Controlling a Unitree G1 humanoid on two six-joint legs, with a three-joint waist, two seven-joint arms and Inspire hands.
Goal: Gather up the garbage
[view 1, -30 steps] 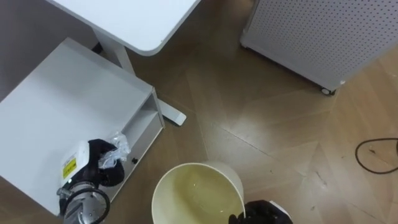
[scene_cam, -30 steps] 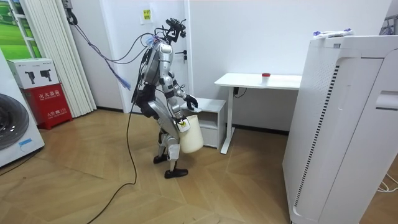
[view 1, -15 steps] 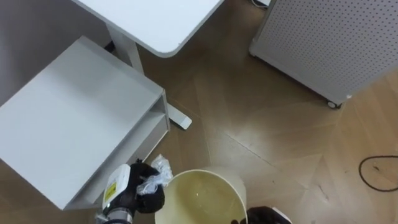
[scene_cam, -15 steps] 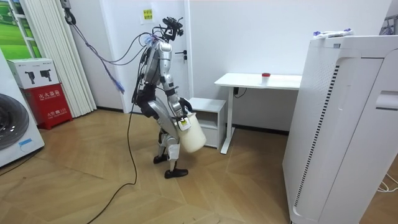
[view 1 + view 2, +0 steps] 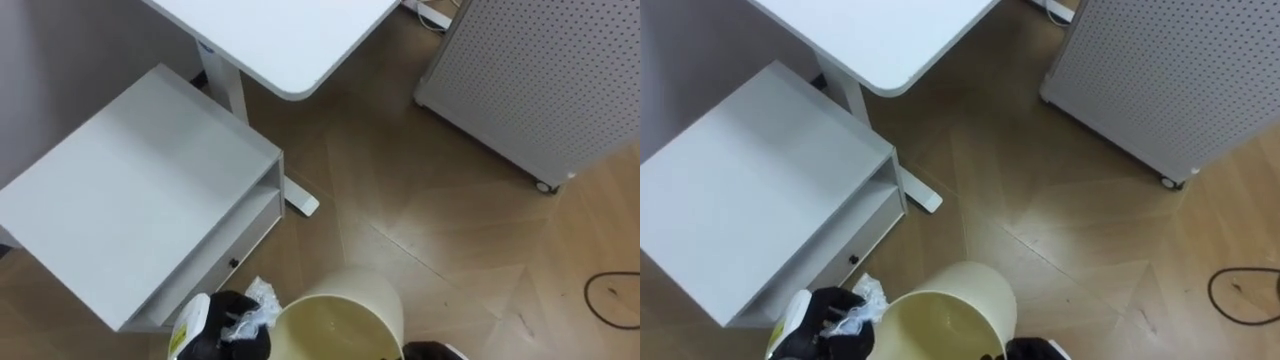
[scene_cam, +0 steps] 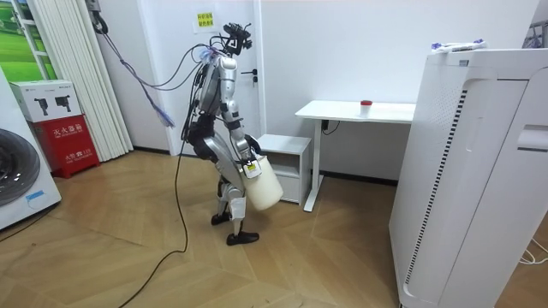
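Fingers point(image 5: 232, 312) of the left hand point(image 5: 225, 340) are curled round a crumpled clear wrapper point(image 5: 260, 302), the garbage. It sticks up out of the grasp, just beside the left edge of the cream bin point(image 5: 365, 285) and not inside it. The bin's open mouth faces up towards the head camera. At the bin's lower right rim sits the dark right hand point(image 5: 432, 352), cut off by the picture's edge; it grips the bin.

Beyond the left hand stands a low white cabinet point(image 5: 140, 190) with an open shelf under its top. A white desk point(image 5: 290, 35) overhangs the cabinet's far corner, and the desk's foot point(image 5: 302, 203) rests on the wooden floor point(image 5: 440, 220) beside the cabinet. Further right is a white perforated panel point(image 5: 540, 80) on a castor point(image 5: 545, 186).

In the room view the robot stands bent forward beside the cabinet, with the bin in front of its thighs. A small red object point(image 6: 366, 104) lies on the desk. At the room view's left a white box point(image 6: 47, 98) sits on a red box point(image 6: 67, 137), near a washing machine point(image 6: 17, 188). The red box bears white writing and a small yellow notice point(image 6: 203, 19) hangs on the wall, both too small to read.
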